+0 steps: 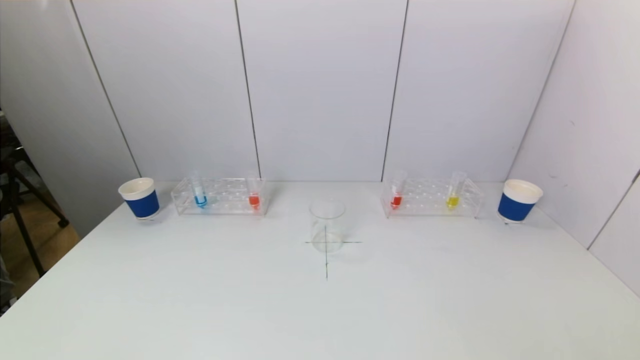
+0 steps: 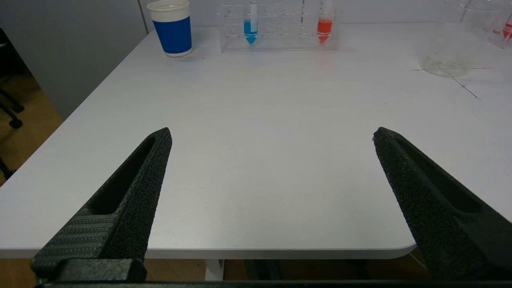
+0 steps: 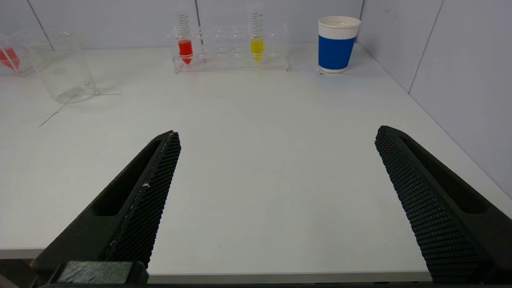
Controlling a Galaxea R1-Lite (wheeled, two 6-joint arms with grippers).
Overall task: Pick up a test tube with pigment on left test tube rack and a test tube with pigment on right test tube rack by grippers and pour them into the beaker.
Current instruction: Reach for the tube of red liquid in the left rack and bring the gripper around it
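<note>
Here both the left pincer (image 2: 272, 134) and right pincer (image 3: 278, 134) gape, released, short of blue-banded cups (image 1: 140, 198) flanking the racks (image 1: 220, 196).

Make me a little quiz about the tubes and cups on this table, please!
1. True or false: the glass beaker in the middle of the table already has coloured liquid in it.
2. Which colours sit in the left rack? A) blue and red B) red and yellow C) blue and yellow
3. Fill in the gap: the yellow tube stands in the right rack, on the side nearer the ____ paper cup.

Key
1. False: it looks empty.
2. A: the blue tube and a red tube.
3. Blue. Another blue cup stands beside the left rack. The left pincer and right pincer are both open, back at the near table edge.
</note>
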